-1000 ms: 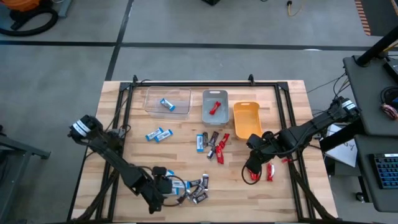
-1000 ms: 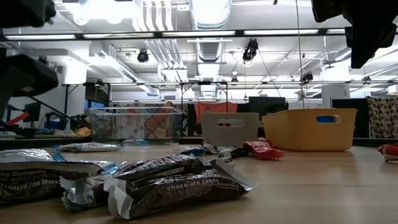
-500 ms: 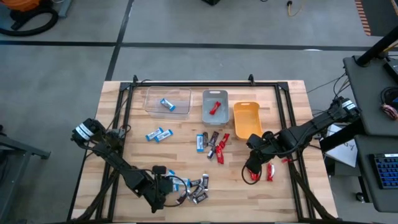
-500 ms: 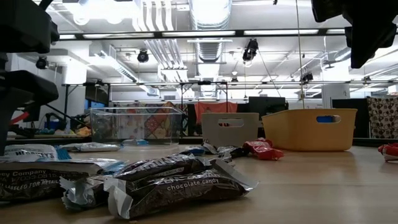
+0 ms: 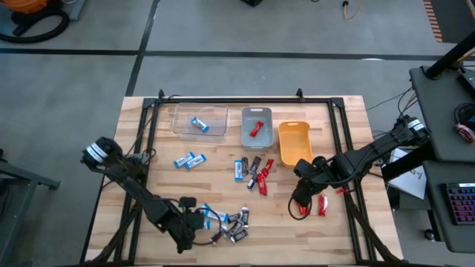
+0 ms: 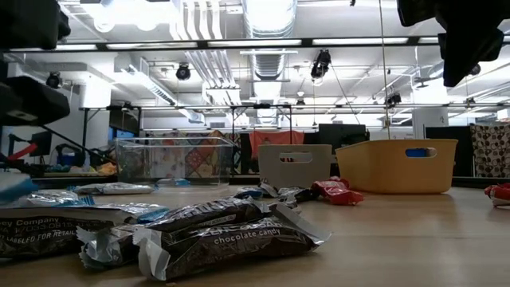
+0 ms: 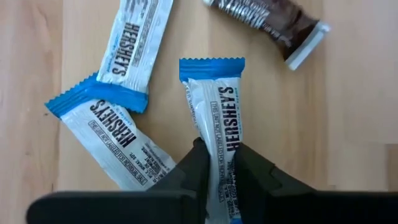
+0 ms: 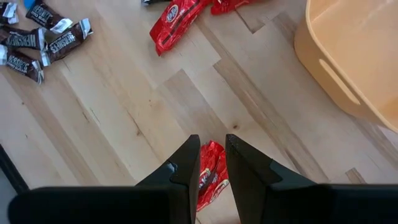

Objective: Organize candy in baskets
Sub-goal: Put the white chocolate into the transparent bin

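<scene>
The wooden table (image 5: 223,178) stands on a grey concrete floor, and the low view looks across it into a workshop with ceiling ducts and strip lights. Along its far side sit three baskets: the clear bin (image 5: 200,120) with one blue-and-white bar inside, the grey-blue bin (image 5: 257,127) with a red candy in it, and the orange-yellow bin (image 5: 295,142).

My left tool (image 7: 217,163) is at the near left part of the table, its fingers drawn in narrow and pinching a blue-and-white Hershey's bar (image 7: 217,106) around its middle. Two more blue-and-white bars (image 7: 118,134) lie overlapping just beside it, and a dark brown bar (image 7: 267,18) lies near.

My right tool (image 8: 211,163) hangs over the near right part of the table, near the orange-yellow bin, fingers narrow, with a red-wrapped candy (image 8: 210,175) between the tips. Whether it grips that candy I cannot tell. Another red wrapper (image 8: 177,25) lies farther off, and a cluster of dark brown bars (image 8: 43,40) beyond.
</scene>
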